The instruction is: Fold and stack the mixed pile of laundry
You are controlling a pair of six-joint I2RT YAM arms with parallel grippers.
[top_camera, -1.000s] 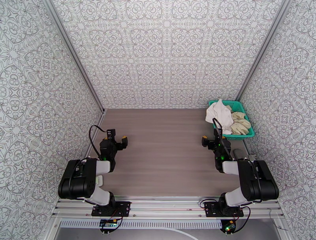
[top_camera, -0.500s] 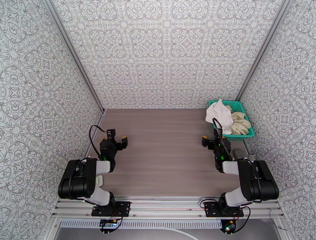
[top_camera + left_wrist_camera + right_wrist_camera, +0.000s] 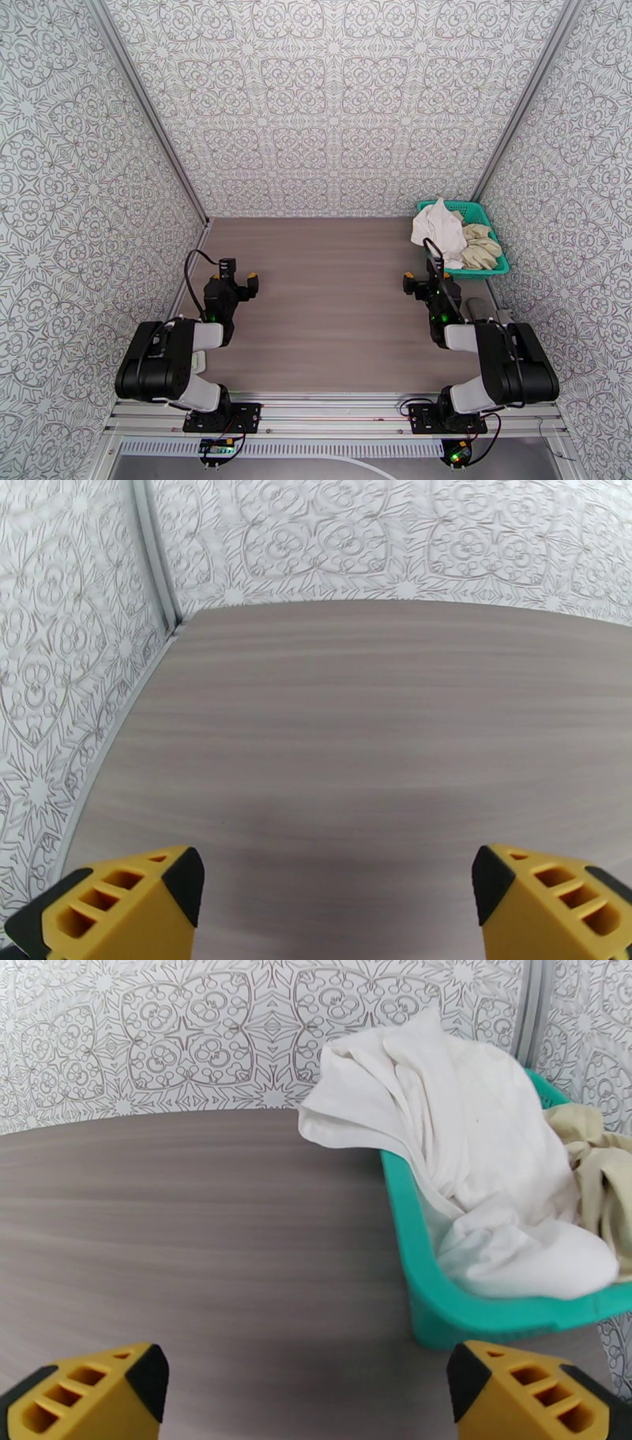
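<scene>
White T-shirt [image 3: 474,1173] and beige garment [image 3: 604,1177] lie in basket [image 3: 482,1317]

I see the white T-shirt [image 3: 437,225] crumpled in the teal basket [image 3: 483,273] at the far right corner of the bench [image 3: 332,300], one fold hanging over its left rim; the beige garment [image 3: 480,246] lies bunched on its right, touching it.

A grey-brown wood-grain tabletop [image 3: 332,300] is boxed in on three sides by walls [image 3: 332,103] papered in a grey-on-white floral medallion print (the same on all three), with aluminium posts [image 3: 148,110] in the far corners, an aluminium rail [image 3: 340,410] along the near edge, and soft, even light.
</scene>
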